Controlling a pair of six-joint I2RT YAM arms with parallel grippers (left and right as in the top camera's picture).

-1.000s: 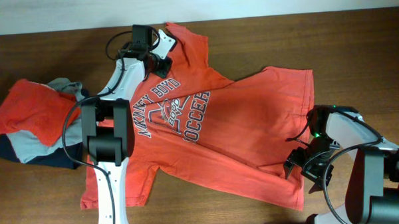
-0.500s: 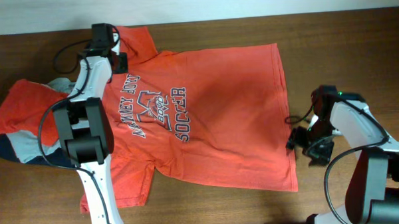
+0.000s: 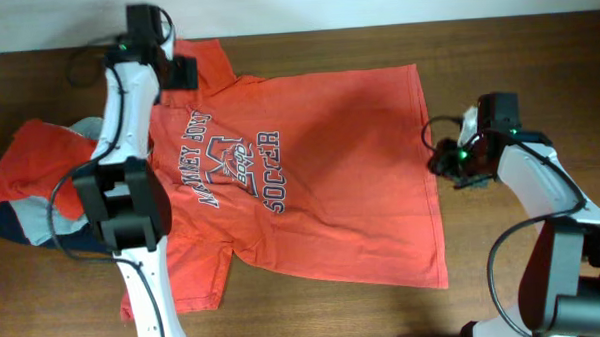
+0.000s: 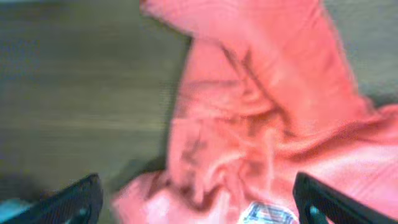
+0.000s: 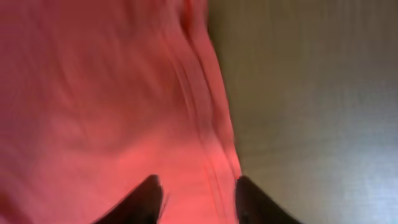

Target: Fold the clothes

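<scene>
From above, I see the shirt (image 3: 321,188) lying flat, words up, in the middle of the table (image 3: 516,51). Its top is toward the left. A pile (image 3: 40,178) of other clothes sits by the left edge, touching the shirt. My left pincer (image 3: 182,73) is over the shirt's far left corner. My right pincer (image 3: 442,164) is at the shirt's right edge.

In the left wrist view, the left pincer (image 4: 199,202) is let go. Its fingers (image 4: 78,198) stand wide apart over bunched shirt (image 4: 261,93) and a white tag (image 4: 264,213).

In the right wrist view, the shirt's hem (image 5: 211,137) runs between the right pincer's (image 5: 199,196) tips. I cannot tell if it is pinching.
</scene>
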